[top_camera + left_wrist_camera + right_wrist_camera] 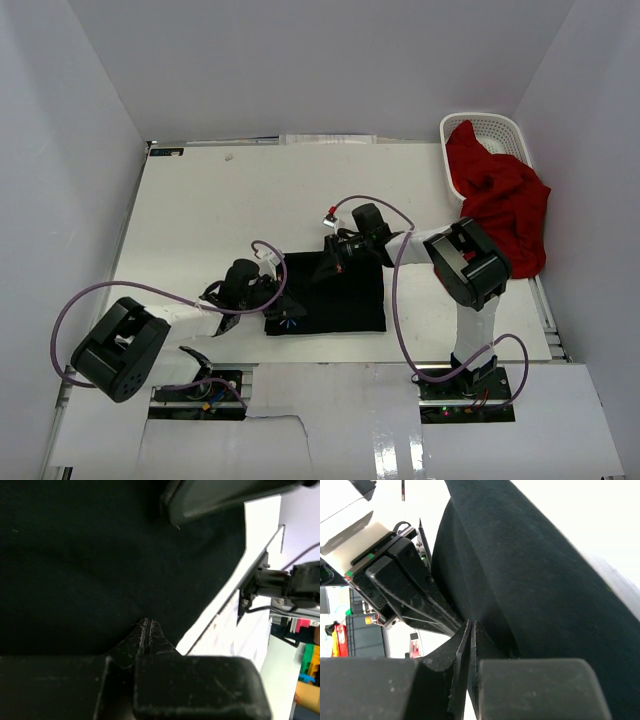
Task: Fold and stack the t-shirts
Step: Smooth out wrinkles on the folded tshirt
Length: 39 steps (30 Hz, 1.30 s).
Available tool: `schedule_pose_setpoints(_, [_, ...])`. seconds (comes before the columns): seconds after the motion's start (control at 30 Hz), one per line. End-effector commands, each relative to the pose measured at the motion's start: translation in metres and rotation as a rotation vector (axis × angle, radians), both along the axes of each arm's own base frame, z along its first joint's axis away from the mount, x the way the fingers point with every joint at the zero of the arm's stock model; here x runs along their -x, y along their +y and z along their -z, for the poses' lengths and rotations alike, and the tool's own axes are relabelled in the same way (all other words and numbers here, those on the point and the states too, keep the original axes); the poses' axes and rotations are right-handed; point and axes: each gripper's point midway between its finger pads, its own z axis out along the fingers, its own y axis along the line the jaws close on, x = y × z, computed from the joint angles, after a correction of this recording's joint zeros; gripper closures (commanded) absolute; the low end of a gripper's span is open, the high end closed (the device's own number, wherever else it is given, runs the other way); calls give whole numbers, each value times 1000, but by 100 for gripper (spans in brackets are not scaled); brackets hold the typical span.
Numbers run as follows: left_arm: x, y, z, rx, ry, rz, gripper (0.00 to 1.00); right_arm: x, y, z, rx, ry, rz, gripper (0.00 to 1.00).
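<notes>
The black t-shirt [345, 300] lies folded in the middle of the table, its light-blue mark [290, 322] near the front left corner. My left gripper [272, 292] is shut at the shirt's left edge, its tips [146, 623] pinched into the black cloth [100, 555]. My right gripper [333, 264] is shut on the shirt's cloth, well in from the far edge, and holds up a small tent of cloth; the cloth [535, 580] rises from its tips [471, 625]. The red t-shirt [505, 205] hangs crumpled out of the basket at the far right.
A white lattice basket [500, 128] stands at the far right corner against the wall. White walls close the table on three sides. The table's front edge [400, 352] runs just below the black shirt, with the arm bases in front of it.
</notes>
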Motion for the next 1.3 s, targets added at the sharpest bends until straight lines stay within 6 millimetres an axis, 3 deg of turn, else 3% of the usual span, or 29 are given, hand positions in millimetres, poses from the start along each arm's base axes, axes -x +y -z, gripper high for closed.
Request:
schedule_pose_setpoints(0.0, [-18, -2, -1, -15, -40, -40, 100, -8, 16, -13, -60, -56, -24, 92])
schedule_pose_setpoints(0.13, [-5, 1, 15, -32, 34, -29, 100, -19, 23, -6, -62, -69, -19, 92])
schedule_pose_setpoints(0.33, [2, 6, 12, -18, 24, -41, 100, -41, 34, 5, -35, -111, -17, 92])
schedule_pose_setpoints(0.53, [6, 8, 11, -16, 27, -40, 100, -83, 42, 12, -4, -171, 20, 92])
schedule_pose_setpoints(0.67, [7, 9, 13, -23, 33, -40, 100, -123, 38, 13, 24, -222, 70, 92])
schedule_pose_setpoints(0.8, [5, 6, 8, -14, 27, -34, 100, -162, 43, -18, 14, -292, 95, 92])
schedule_pose_setpoints(0.83, [3, 5, 5, -10, 23, -36, 100, -174, 48, -42, -6, -333, 99, 92])
schedule_pose_setpoints(0.9, [-4, 3, -6, -1, -4, -41, 100, -183, 46, -71, -17, -372, 108, 92])
schedule_pose_setpoints(0.97, [-8, 2, -15, -16, -6, -44, 100, -184, 46, -104, -41, -420, 103, 92])
schedule_pose_setpoints(1.0, [-14, 1, -27, -11, -44, -53, 100, -182, 45, -115, -51, -438, 102, 92])
schedule_pose_setpoints(1.03, [-28, -5, -50, 2, -89, -68, 100, -177, 41, -141, -75, -483, 103, 92])
schedule_pose_setpoints(1.07, [-30, -2, -56, -25, -77, -78, 100, -169, 37, -139, -65, -473, 99, 92])
schedule_pose_setpoints(1.1, [-37, -2, -74, -17, -125, -97, 100, -164, 34, -145, -66, -482, 99, 92])
schedule_pose_setpoints(1.2, [-54, 5, -116, -64, -174, -166, 80, -137, 16, -149, -51, -492, 97, 92])
schedule_pose_setpoints(1.23, [-63, 13, -120, -112, -202, -210, 65, -125, 9, -162, -60, -516, 99, 92])
schedule_pose_setpoints(1.27, [-65, 20, -127, -154, -201, -231, 56, -113, 1, -143, -27, -481, 101, 92])
